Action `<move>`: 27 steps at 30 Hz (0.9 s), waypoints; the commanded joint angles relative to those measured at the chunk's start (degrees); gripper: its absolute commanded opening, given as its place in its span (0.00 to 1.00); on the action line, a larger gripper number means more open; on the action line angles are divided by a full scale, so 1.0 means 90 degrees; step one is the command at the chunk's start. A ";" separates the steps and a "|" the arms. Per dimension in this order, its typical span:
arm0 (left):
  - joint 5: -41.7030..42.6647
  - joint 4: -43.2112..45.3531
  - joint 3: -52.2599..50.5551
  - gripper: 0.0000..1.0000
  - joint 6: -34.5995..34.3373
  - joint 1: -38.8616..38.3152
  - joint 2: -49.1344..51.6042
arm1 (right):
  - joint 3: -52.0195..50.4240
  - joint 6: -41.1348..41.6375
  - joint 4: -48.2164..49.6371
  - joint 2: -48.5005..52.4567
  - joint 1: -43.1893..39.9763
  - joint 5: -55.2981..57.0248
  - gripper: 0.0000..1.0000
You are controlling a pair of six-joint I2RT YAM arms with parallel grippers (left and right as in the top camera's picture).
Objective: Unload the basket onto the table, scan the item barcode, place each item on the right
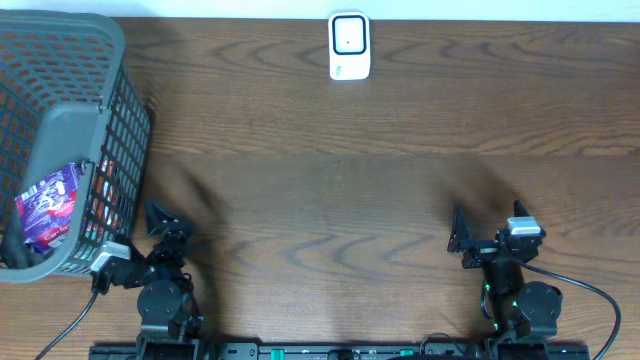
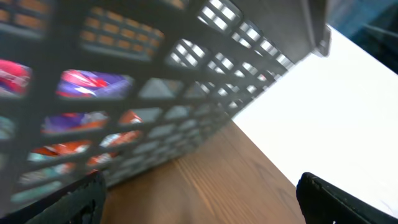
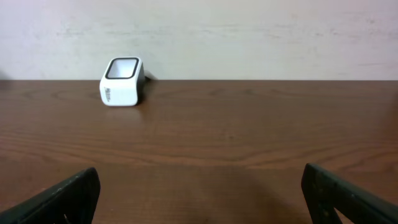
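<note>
The white barcode scanner [image 1: 349, 45] stands at the far middle of the wooden table, also visible ahead and to the left in the right wrist view [image 3: 122, 81]. Snack packets lie in the grey mesh basket [image 1: 128, 135] at the left, with a purple packet [image 1: 50, 200] on top. Through the basket wall [image 2: 186, 74], the left wrist view shows purple [image 2: 93, 81] and orange packets. My left gripper [image 1: 168, 222] is open just right of the basket, empty [image 2: 199, 186]. My right gripper [image 1: 487, 225] is open and empty over bare table [image 3: 200, 177].
The basket fills the left side of the table up to its left edge. A pale wall runs behind the far table edge beyond the scanner. Both arm bases sit at the near edge.
</note>
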 commanded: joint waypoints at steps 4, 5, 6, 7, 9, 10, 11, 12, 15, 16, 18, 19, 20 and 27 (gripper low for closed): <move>0.1950 -0.0121 -0.0092 0.98 -0.0100 0.0032 0.0029 | -0.0005 0.0063 -0.0027 0.0012 0.0066 0.0024 0.99; 0.2307 0.0012 -0.0092 0.98 -0.0100 0.0032 0.0029 | -0.0005 0.0063 -0.0027 0.0012 0.0066 0.0024 0.99; 0.2582 0.0136 -0.0092 0.98 -0.0097 0.0032 0.0029 | -0.0005 0.0063 -0.0029 0.0012 0.0066 0.0024 0.99; 0.2965 0.0359 -0.0090 0.98 -0.0097 0.0032 0.0029 | -0.0005 0.0063 -0.0029 0.0012 0.0066 0.0024 0.99; 0.3466 0.0699 -0.0063 0.98 -0.0097 0.0032 0.0029 | -0.0005 0.0063 -0.0029 0.0012 0.0066 0.0024 0.99; 0.3767 0.0882 0.0056 0.98 -0.0097 0.0032 0.0029 | -0.0005 0.0063 -0.0027 0.0012 0.0066 0.0024 0.99; 0.3810 0.0916 0.0151 0.98 -0.0092 0.0032 0.0029 | -0.0005 0.0063 -0.0029 0.0012 0.0066 0.0024 0.99; 0.3908 0.0916 0.0282 0.98 0.0000 0.0032 0.0029 | -0.0005 0.0063 -0.0027 0.0012 0.0066 0.0024 0.99; 0.4099 0.0646 0.0826 0.98 0.0481 0.0032 0.0107 | -0.0005 0.0061 -0.0027 0.0012 0.0066 0.0024 0.99; 0.4095 0.0338 0.1112 0.98 0.0605 0.0032 0.0194 | -0.0005 0.0063 -0.0027 0.0012 0.0066 0.0024 0.99; 0.4095 -0.0359 0.1707 0.98 0.0950 0.0032 0.0469 | -0.0005 0.0063 -0.0029 0.0012 0.0066 0.0024 0.99; 0.4097 -0.0736 0.2025 0.98 0.1134 0.0032 0.0665 | -0.0005 0.0063 -0.0027 0.0012 0.0066 0.0022 0.99; 0.4099 -0.1212 0.2429 0.98 0.1382 0.0032 0.0974 | -0.0005 0.0063 -0.0027 0.0012 0.0066 0.0024 0.99; 0.5124 -0.1792 0.3444 0.98 0.2174 0.0032 0.2205 | -0.0005 0.0063 -0.0027 0.0012 0.0066 0.0024 0.99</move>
